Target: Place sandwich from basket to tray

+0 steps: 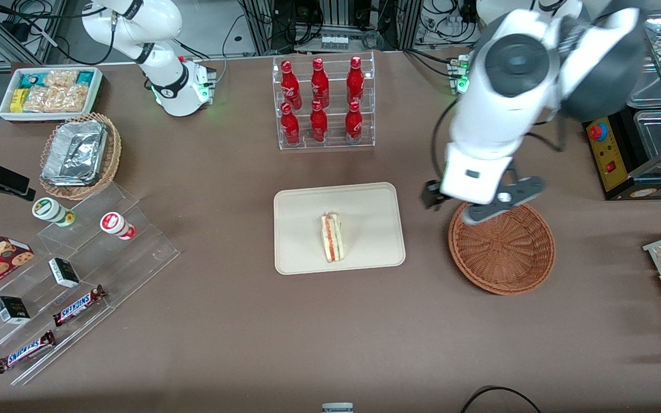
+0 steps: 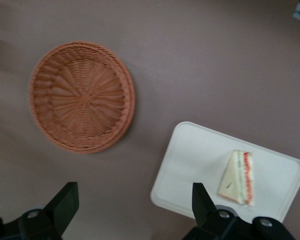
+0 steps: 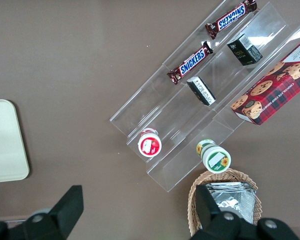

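Note:
The sandwich (image 1: 332,237) (image 2: 238,177), a pale bread wedge with red and green filling, lies on the cream tray (image 1: 302,212) (image 2: 195,160) in the middle of the table. The reddish-brown wicker basket (image 1: 502,252) (image 2: 82,95) sits beside the tray toward the working arm's end and holds nothing. My gripper (image 1: 459,206) (image 2: 132,202) hangs above the table, between the basket and the tray, toward their far side. It is open wide, with only bare tabletop between its fingers (image 2: 65,200).
A clear rack of red bottles (image 1: 325,103) stands farther from the camera than the tray. Toward the parked arm's end are an acrylic snack stand (image 1: 78,258), a tan basket of foil containers (image 1: 81,155) and a white snack box (image 1: 49,92). A control box (image 1: 606,152) sits near the working arm.

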### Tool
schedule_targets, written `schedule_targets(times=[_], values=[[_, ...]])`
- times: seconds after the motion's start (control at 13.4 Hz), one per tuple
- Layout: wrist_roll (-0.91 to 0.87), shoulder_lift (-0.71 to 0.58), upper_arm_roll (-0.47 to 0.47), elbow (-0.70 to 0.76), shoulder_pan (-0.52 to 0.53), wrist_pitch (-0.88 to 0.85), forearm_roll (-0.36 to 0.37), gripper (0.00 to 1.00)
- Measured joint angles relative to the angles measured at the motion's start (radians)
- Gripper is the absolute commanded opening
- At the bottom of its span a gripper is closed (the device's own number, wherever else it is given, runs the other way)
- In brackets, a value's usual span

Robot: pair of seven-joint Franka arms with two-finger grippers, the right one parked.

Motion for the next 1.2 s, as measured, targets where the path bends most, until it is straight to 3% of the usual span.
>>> schedule_targets(times=[0.37, 0.75, 1.2], values=[[0.357, -0.134, 0.01, -0.111, 0.176, -0.037, -0.083, 1.0], [0.685, -0.299, 0.193, -0.263, 0.192, -0.037, -0.172, 1.0], [0.745, -0.335, 0.254, -0.291, 0.197, -0.037, -0.175, 1.0]])
